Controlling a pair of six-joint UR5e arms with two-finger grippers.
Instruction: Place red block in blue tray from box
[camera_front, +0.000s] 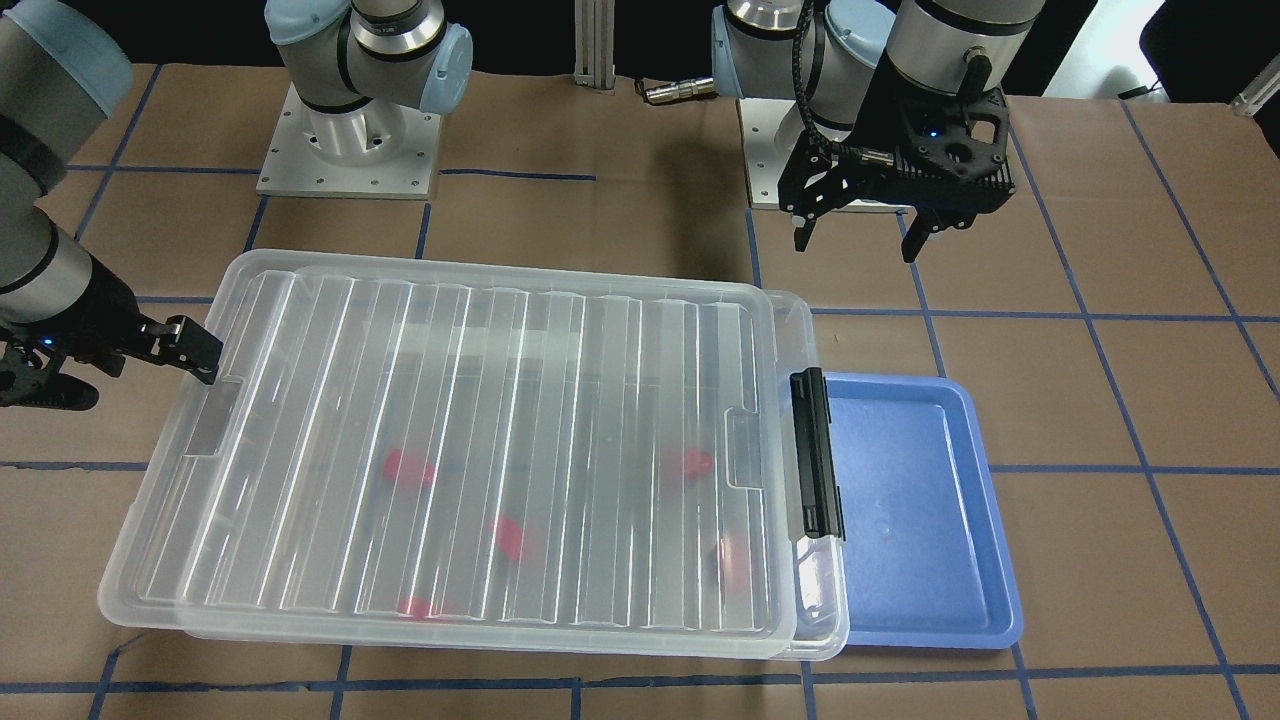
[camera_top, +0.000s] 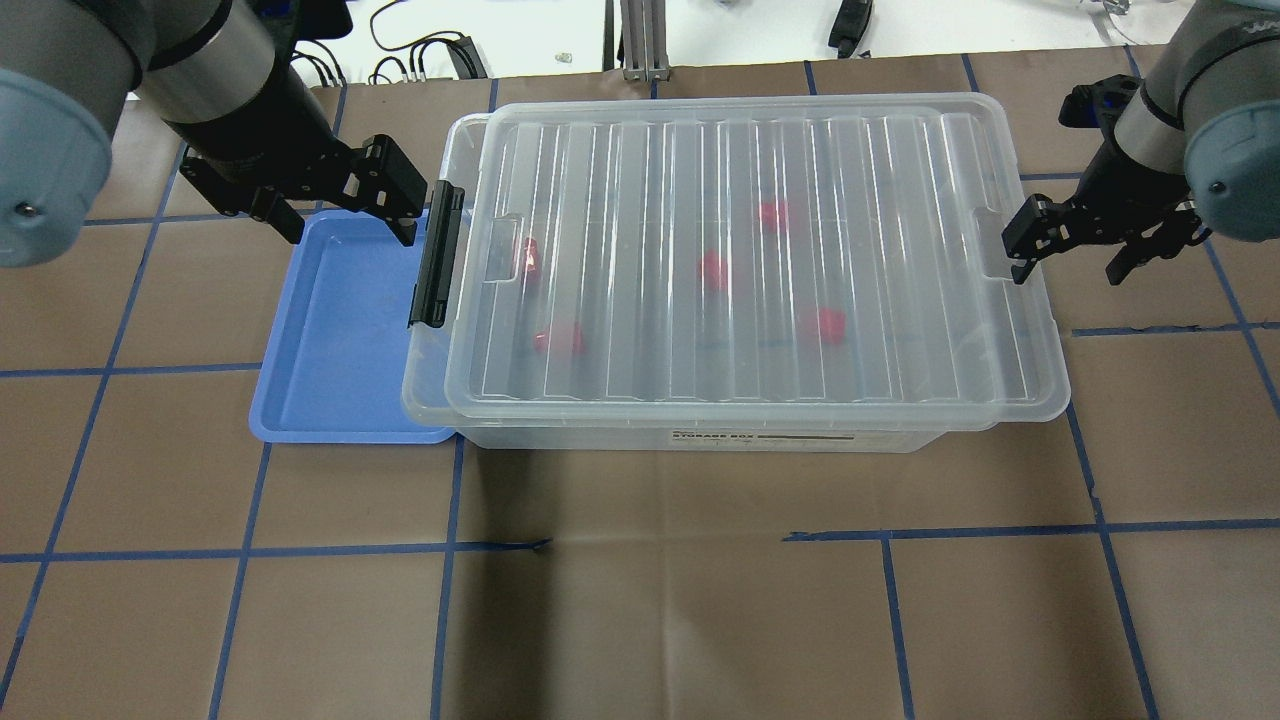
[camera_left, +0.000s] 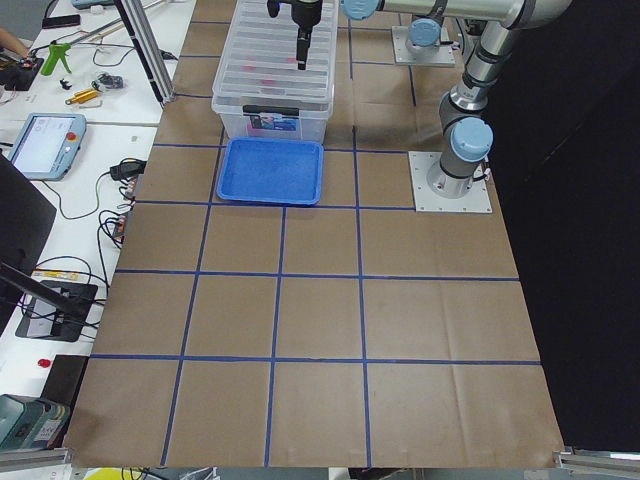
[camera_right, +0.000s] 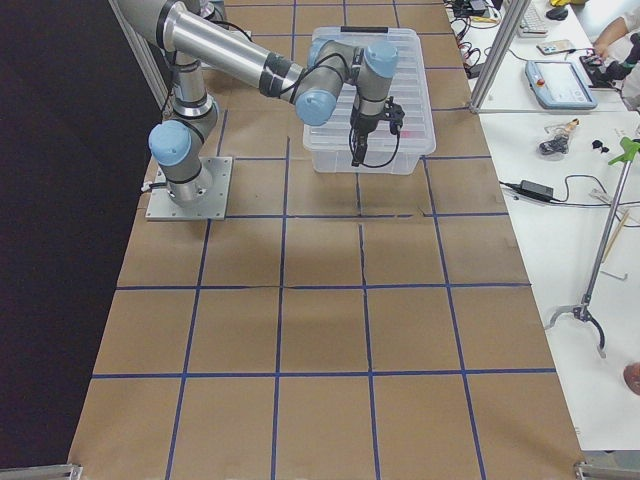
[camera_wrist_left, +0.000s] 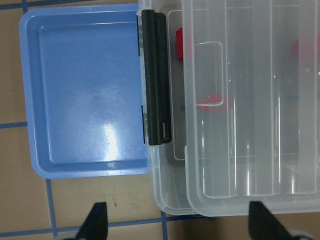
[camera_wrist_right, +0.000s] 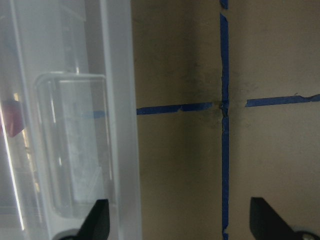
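Several small red blocks (camera_top: 712, 270) show as blurred bright patches through the ribbed clear lid (camera_top: 900, 200) of the box (camera_top: 800, 437). The blue tray (camera_top: 340, 340) lies at the box's 9 o'clock. The left gripper (camera_top: 348, 232) hangs spread over the tray's 12 o'clock edge. The right gripper (camera_top: 1065, 272), also spread, hovers at the box's 3 o'clock.

a flat table top covered in brown paper (camera_top: 640, 600) fills the scene, ruled into large squares by strips of blue tape (camera_top: 250, 548). faint creases cross the paper. a silver aluminium profile post (camera_top: 633, 40) stands at the far edge. white workbenches line one long side: one (camera_left: 95, 130) carries loose black cables (camera_left: 85, 215) and a grey-framed touchscreen pendant (camera_left: 42, 143), the other (camera_right: 570, 200) a black power brick (camera_right: 536, 188). along the other long side lies plain black darkness (camera_left: 580, 250). the light is even and soft.
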